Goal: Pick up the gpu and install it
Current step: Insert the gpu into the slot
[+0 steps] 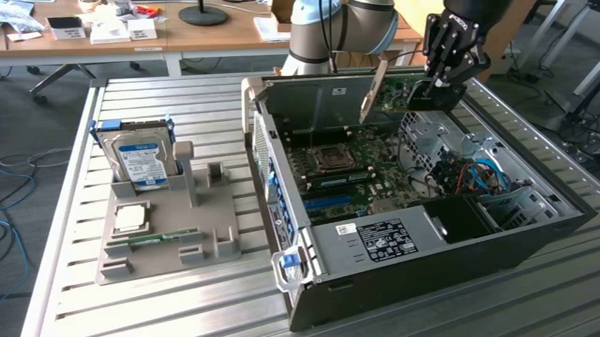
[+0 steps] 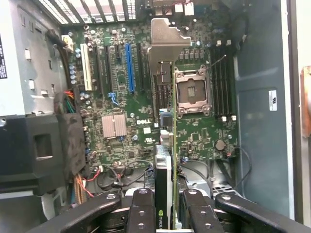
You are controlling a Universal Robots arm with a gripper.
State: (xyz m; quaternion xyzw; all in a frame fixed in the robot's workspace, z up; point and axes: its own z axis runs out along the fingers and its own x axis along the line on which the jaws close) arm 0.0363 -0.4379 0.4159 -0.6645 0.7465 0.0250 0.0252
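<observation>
The arm [image 1: 324,28] bends at a grey elbow joint and ends in a black wrist [image 1: 473,14], which points the gripper [image 1: 433,90] steeply downward. The gripper's black linkages are drawn inward. Its fingers [image 2: 141,213] press from both sides on the gpu [image 1: 394,95], which hangs edge-on below the palm, clamped between the pads. In the wrist view, two inner fingers sit against the card, flanked by two outer links angled in toward it.

A slatted aluminium table [image 1: 159,95] carries an open black computer case [image 1: 468,267] and, just beside it toward the exterior view's left, a grey parts holder [image 1: 159,253].
</observation>
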